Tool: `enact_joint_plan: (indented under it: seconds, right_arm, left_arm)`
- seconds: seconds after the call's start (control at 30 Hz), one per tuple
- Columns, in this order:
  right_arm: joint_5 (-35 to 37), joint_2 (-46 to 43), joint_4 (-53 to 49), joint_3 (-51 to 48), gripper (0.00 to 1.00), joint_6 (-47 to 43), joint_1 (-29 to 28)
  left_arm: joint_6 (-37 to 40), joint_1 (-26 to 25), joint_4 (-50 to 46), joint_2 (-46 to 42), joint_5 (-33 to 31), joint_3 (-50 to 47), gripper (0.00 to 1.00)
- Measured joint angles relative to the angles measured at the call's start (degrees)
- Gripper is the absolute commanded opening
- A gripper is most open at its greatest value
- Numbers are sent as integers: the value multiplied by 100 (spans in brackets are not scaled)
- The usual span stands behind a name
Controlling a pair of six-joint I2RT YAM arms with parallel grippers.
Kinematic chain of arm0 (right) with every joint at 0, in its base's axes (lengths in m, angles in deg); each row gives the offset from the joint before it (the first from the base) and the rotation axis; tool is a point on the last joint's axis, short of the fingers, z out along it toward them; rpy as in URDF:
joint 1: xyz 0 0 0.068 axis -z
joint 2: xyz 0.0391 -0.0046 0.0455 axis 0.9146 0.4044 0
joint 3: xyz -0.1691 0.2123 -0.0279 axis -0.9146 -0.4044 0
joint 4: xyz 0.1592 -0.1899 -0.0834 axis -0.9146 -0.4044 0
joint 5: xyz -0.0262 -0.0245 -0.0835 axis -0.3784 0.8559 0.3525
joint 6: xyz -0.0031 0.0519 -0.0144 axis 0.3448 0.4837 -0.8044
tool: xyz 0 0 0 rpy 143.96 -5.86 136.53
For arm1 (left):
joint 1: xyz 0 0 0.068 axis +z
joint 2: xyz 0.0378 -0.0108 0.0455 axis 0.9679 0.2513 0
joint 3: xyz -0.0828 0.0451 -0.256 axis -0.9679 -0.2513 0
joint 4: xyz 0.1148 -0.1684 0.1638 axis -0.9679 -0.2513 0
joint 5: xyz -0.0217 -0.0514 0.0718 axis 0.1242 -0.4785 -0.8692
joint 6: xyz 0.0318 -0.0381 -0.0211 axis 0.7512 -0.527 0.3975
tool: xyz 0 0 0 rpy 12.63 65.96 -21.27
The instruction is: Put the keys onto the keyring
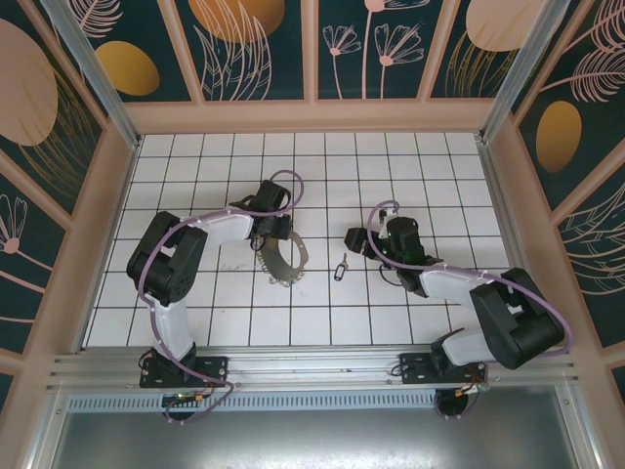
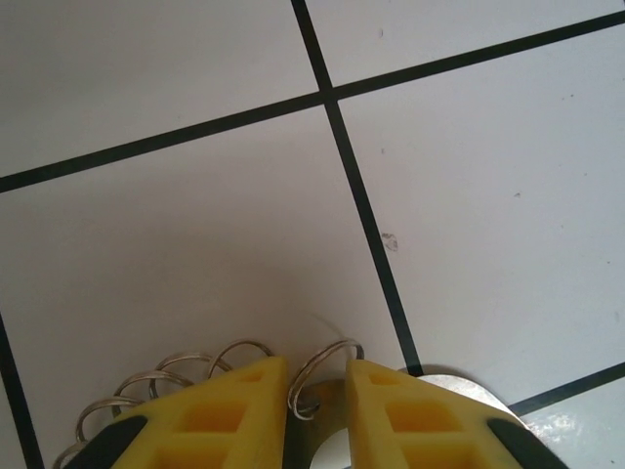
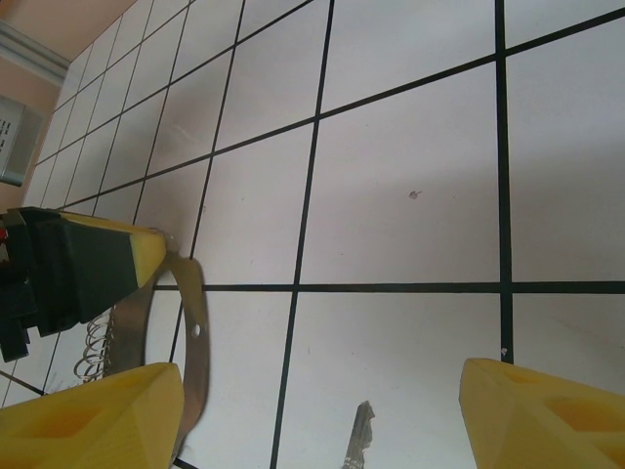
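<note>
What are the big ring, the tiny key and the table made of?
The keyring looks like thin bare metal: a grey, shiny strip with a punched hole, fringed with silvery wire coils. The key seems metal too, dull grey and notched. The table looks like glossy white tile or printed sheet with black lines; I cannot tell which.

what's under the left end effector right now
The keyring: a small wire ring and its metal band sit between the fingers of the left end effector, on white tile. The fingers hide the rest.
</note>
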State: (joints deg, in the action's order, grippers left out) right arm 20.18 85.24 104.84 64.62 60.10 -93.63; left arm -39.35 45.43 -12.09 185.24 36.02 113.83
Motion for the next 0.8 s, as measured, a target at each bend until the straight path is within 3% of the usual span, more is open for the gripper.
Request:
enact_joint_plan:
  seconds: [0.37, 0.5, 0.8]
  right_arm:
    - [0, 79, 0, 39, 75, 0, 0]
    - [0, 79, -4, 50, 75, -2, 0]
    - [-7, 94, -37, 402, 76, -20, 0]
  left_arm:
    - [-24, -28, 107, -2, -7, -76, 18]
    - [-55, -33, 116, -2, -11, -76, 0]
    - [-44, -33, 76, -107, -166, -28, 0]
